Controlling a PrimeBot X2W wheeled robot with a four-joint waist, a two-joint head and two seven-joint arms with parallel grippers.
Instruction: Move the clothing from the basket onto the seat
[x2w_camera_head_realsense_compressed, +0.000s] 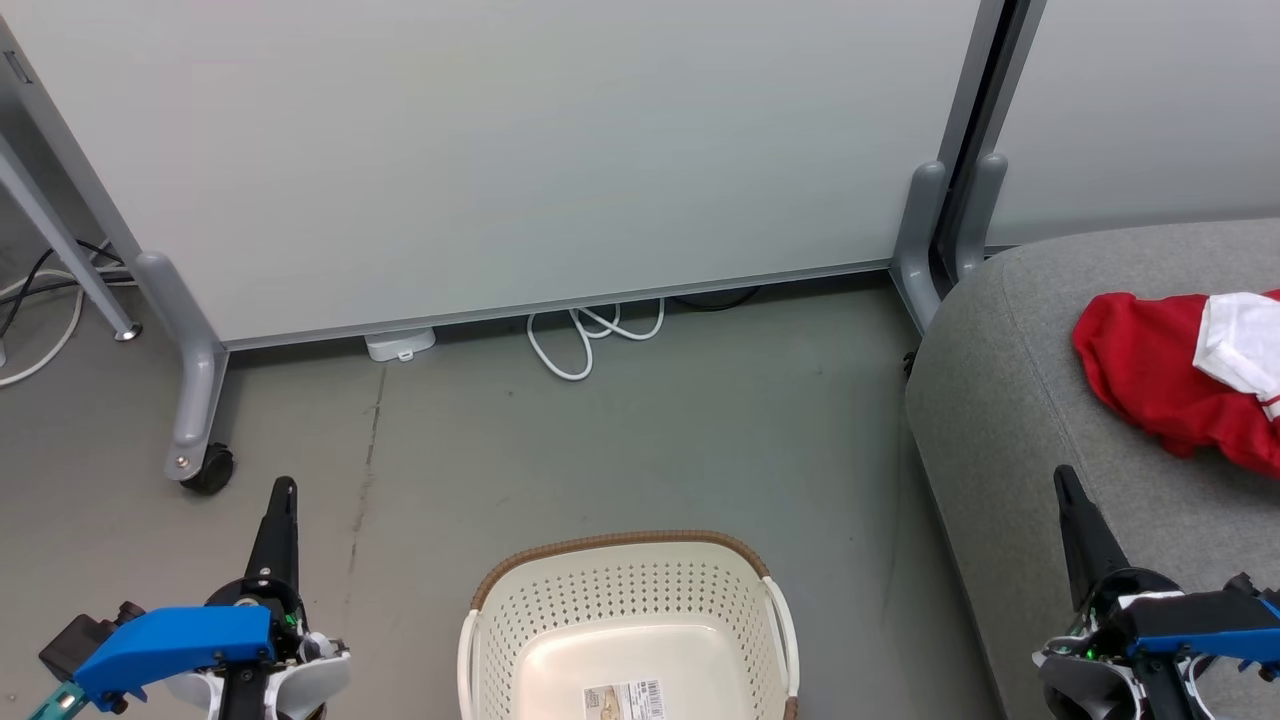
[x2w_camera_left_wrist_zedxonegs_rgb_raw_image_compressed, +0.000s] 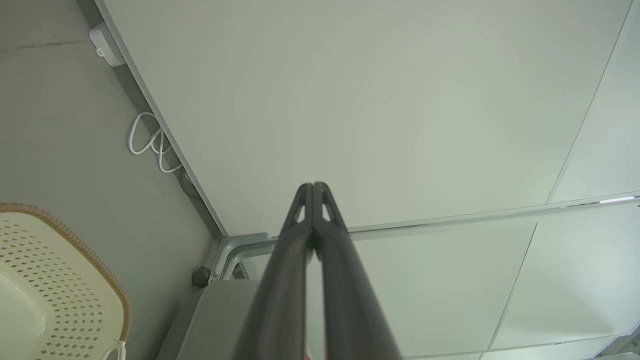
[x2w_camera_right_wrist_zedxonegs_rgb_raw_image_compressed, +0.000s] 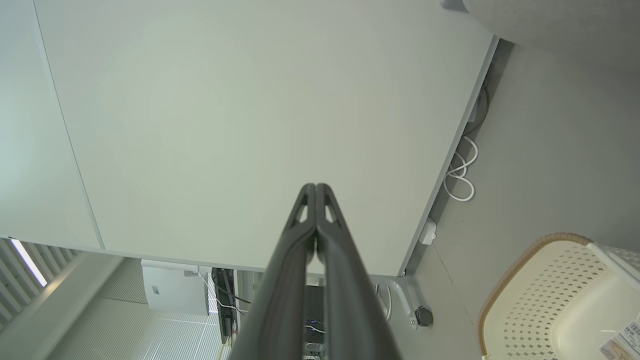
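A: Which step is in hand now?

B: I judge it is the end of the task, or a pause between two carries. The red fabric clothing with white panels (x2w_camera_head_realsense_compressed: 1150, 370) lies in a crumpled heap on the large grey upholstered seat (x2w_camera_head_realsense_compressed: 1010, 420), at the right side of the head view.

A: And the cream-white perforated plastic basket with the brown woven-look rim (x2w_camera_head_realsense_compressed: 620, 590)?

B: It stands on the grey floor (x2w_camera_head_realsense_compressed: 620, 440) between the two arms, well apart from the clothing. The part of its bottom that I see is bare, with a paper label (x2w_camera_head_realsense_compressed: 625, 698) stuck on it. The near part is cut by the picture edge, so I cannot tell if something lies there.

A: What about the tools?

B: The left tool (x2w_camera_head_realsense_compressed: 284, 488) and the right tool (x2w_camera_head_realsense_compressed: 1063, 478) are both clenched, fingers pressed together, and they grasp nothing. The left one shows over the floor beside the basket. The right one shows against the front part of the seat, near the clothing but apart from it.

A: What does the next move call for?

B: First, a look into the hidden part of the basket. If a garment is there, one tool must release its fingers, go down inside the rim, pinch the fabric and lift it clear of the wall. If not, I think the task is done.
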